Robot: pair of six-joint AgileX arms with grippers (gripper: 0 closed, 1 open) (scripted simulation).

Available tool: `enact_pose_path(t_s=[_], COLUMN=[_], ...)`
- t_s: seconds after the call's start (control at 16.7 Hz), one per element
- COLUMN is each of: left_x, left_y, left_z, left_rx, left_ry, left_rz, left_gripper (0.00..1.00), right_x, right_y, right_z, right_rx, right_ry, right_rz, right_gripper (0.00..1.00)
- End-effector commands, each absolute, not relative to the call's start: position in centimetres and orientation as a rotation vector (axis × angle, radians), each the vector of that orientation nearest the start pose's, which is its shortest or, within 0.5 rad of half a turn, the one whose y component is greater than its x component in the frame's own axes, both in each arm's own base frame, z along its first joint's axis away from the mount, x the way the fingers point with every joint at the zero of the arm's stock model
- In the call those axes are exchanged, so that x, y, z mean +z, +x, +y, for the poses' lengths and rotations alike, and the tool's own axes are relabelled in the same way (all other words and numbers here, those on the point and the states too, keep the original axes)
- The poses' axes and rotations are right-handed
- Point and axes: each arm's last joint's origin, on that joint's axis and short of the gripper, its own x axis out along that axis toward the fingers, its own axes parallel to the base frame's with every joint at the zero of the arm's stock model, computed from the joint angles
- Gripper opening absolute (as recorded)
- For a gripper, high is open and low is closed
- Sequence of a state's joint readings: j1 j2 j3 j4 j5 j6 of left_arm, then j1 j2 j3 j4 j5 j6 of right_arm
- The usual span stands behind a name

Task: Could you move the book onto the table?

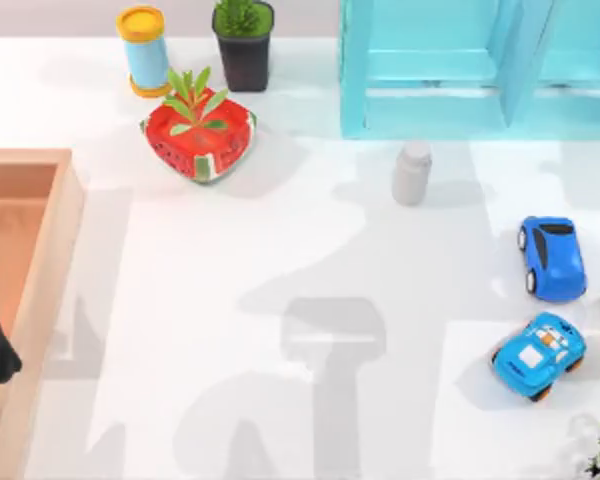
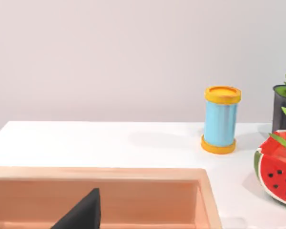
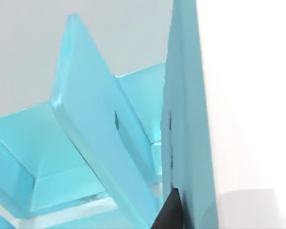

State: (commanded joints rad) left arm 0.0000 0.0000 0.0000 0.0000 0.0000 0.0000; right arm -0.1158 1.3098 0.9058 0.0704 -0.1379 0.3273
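Two blue toy cars [image 1: 552, 258] [image 1: 537, 355], two potted plants [image 1: 244, 40] [image 1: 199, 134], one grey bottle [image 1: 411, 172], one yellow-capped cylinder [image 1: 144, 50].

A turquoise shelf unit [image 1: 480, 70] stands far right, a grey bottle [image 1: 411, 173] just in front; two blue toy cars [image 1: 552, 258] sit right; a watermelon planter [image 1: 198, 135], dark potted plant [image 1: 244, 40] and yellow-capped blue cylinder [image 1: 144, 50] far left; wooden tray [image 1: 50, 270] at left

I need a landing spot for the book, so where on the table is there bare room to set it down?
The widest bare patch of the table lies mid-surface, bordered by the wooden tray, the watermelon planter, the grey bottle and the two blue toy cars. The far edge, by the turquoise shelf, and the right edge are crowded.
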Motion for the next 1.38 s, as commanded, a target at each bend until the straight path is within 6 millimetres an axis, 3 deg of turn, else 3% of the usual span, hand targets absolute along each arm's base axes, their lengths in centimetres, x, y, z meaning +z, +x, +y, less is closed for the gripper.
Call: enact_pose_path(t_s=[0.12, 0.3, 0.6, 0.78, 0.9, 1.08, 1.26, 1.38], left_x=[16.0, 16.0, 16.0, 16.0, 16.0, 16.0, 16.0, 16.0], left_y=[10.6, 10.6, 10.6, 10.6, 10.6, 10.6, 10.6, 10.6], left_z=[-0.1, -0.1, -0.1, -0.1, -0.1, -0.1, -0.1, -0.1], left_rx=[0.0, 0.0, 0.0, 0.0, 0.0, 0.0, 0.0, 0.0], left_ry=[0.0, 0.0, 0.0, 0.0, 0.0, 0.0, 0.0, 0.0], left_rz=[0.0, 0.0, 0.0, 0.0, 0.0, 0.0, 0.0, 0.0], left_gripper=[1.0, 1.0, 1.0, 1.0, 1.0, 1.0, 1.0, 1.0], right_x=[29.6, 30.6, 30.4, 28.5, 26.8, 24.6, 23.4, 22.7], right_y=[28.0, 27.0, 27.1, 28.1, 29.1, 30.3, 30.3, 29.4], right_z=[-2.6, -2.5, -2.4, -1.0, 1.2, 6.3, 12.9, 17.8], right_rx=[-0.012, -0.001, -0.001, -0.004, 0.002, 0.03, 0.074, 0.104], right_ry=[0.349, 0.344, 0.346, 0.31, 0.238, 0.045, -0.218, -0.412], right_rz=[0.309, 0.286, 0.293, 0.383, 0.469, 0.562, 0.579, 0.555], right_gripper=[0.0, 0.0, 0.0, 0.0, 0.0, 0.0, 0.0, 0.0])
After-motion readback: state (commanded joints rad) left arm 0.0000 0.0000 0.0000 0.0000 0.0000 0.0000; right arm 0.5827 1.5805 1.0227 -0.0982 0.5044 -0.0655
